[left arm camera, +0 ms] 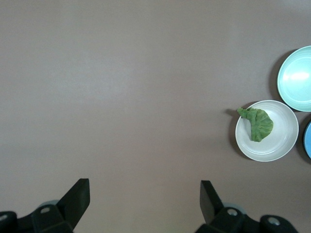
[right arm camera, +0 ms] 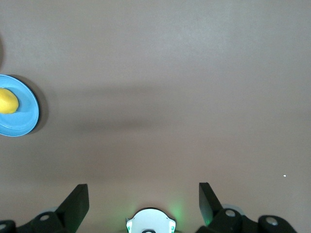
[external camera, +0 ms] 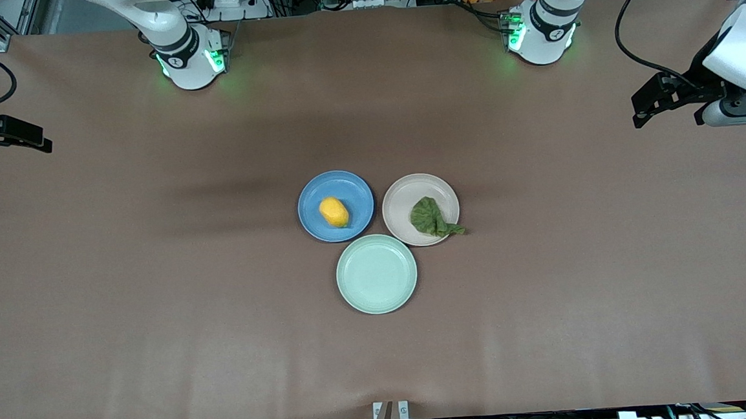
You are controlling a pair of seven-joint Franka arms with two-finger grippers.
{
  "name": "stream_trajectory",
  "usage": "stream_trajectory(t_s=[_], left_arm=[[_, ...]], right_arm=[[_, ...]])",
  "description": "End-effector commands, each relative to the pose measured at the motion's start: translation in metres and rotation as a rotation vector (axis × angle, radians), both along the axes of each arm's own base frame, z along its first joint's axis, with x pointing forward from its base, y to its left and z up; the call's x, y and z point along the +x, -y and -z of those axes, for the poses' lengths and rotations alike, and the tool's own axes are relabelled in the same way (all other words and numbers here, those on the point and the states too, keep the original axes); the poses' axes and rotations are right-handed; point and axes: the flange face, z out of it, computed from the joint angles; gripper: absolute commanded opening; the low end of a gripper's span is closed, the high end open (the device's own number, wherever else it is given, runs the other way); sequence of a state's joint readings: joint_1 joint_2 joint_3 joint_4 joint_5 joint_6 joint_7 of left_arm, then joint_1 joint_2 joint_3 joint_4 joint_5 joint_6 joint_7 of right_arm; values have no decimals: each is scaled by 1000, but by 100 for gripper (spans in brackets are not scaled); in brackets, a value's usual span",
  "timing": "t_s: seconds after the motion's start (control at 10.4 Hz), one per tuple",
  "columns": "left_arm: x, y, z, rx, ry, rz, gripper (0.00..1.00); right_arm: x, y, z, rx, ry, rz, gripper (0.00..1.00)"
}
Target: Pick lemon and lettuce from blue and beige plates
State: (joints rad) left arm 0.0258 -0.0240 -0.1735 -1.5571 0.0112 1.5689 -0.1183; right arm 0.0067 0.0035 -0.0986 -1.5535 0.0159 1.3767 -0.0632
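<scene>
No readable text, label, brand, number or sign on any surface in these views.

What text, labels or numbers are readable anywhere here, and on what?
None readable.
Blue plate, beige plate, mint-green plate, lemon, lettuce: no markings.
Small dark marks on both arm bases, at the table edge farthest from the front camera: too small to read.
</scene>
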Motion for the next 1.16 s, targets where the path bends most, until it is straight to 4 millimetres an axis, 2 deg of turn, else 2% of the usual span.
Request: stream_trajectory(t_s=[0.0, 0.1, 0.29, 0.48, 0.58, 0.77, 0.87, 0.96, 1.06], left_arm=[[0, -1, -2, -10, 9, 22, 100], [3, -2, 2, -10, 1, 20, 100], [7, -4, -2, -10, 12, 26, 100], [12, -13, 3, -23, 1, 10, 100], [13, -15, 12, -26, -17, 4, 100], [32, 3, 50, -92, -80, -2, 100], [41, 12, 76, -97, -105, 10, 100], [47, 29, 104, -98, -118, 25, 100], [54, 36, 133, -101, -133, -16, 100]], right_arm=[[3, 2, -5, -9, 0, 17, 100], [3, 2, -4, -9, -2, 17, 100], [3, 2, -5, -9, 0, 15, 100], [3, 3, -3, -6, -3, 18, 100], [3, 3, -3, -6, -4, 20, 100], [5, 3, 1, -2, -12, 18, 100], [12, -1, 15, -2, -36, 11, 100], [22, -3, 35, 0, -73, 3, 100], [30, -3, 54, 5, -109, 3, 100]])
